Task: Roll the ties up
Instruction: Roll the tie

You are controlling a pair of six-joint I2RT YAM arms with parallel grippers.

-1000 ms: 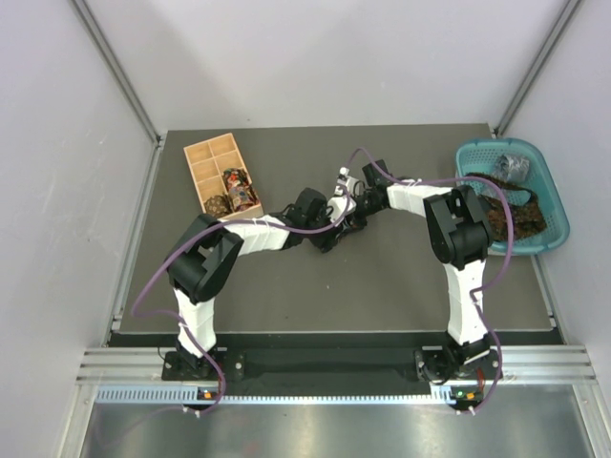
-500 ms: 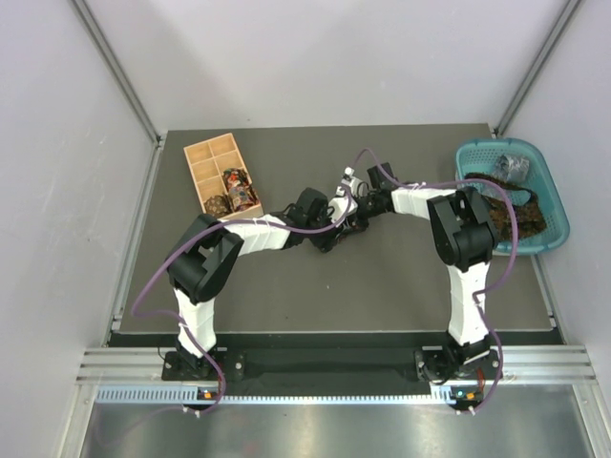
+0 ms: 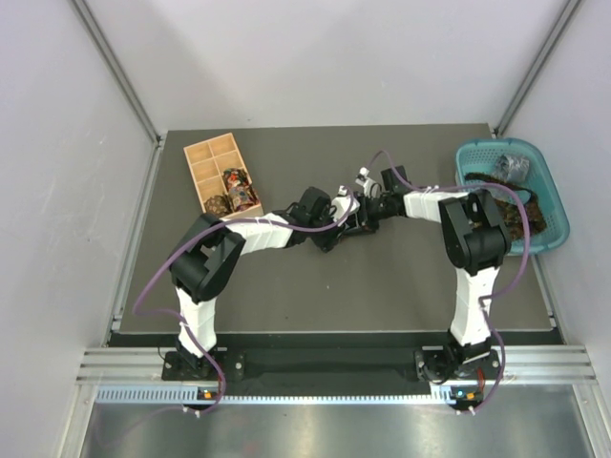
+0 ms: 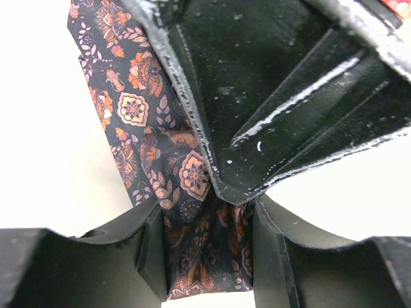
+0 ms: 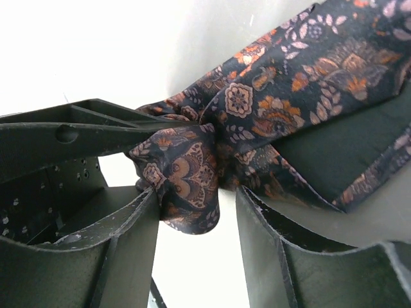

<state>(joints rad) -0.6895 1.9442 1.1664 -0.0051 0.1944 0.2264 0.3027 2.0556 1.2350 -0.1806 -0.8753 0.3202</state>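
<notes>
A dark tie with an orange paisley pattern (image 4: 131, 109) hangs between my two grippers over the middle of the table. My left gripper (image 4: 205, 212) is shut on it, and the fabric fills the gap between its fingers. In the top view the left gripper (image 3: 334, 229) sits just left of my right gripper (image 3: 363, 207), and the arms hide the tie. My right gripper (image 5: 196, 192) is open. A bunched fold of the tie (image 5: 183, 173) hangs between its fingers, touching the left one and clear of the right one. The left gripper's black finger (image 5: 70, 138) pinches that fold.
A tan wooden compartment box (image 3: 202, 156) stands at the back left with two rolled ties (image 3: 235, 185) in it. A teal basket (image 3: 559, 208) at the right edge holds more dark ties (image 3: 520, 218) and a grey coil (image 3: 514, 167).
My right arm has moved slightly to the right, its gripper still close beside the left gripper. The left arm has hardly moved.
</notes>
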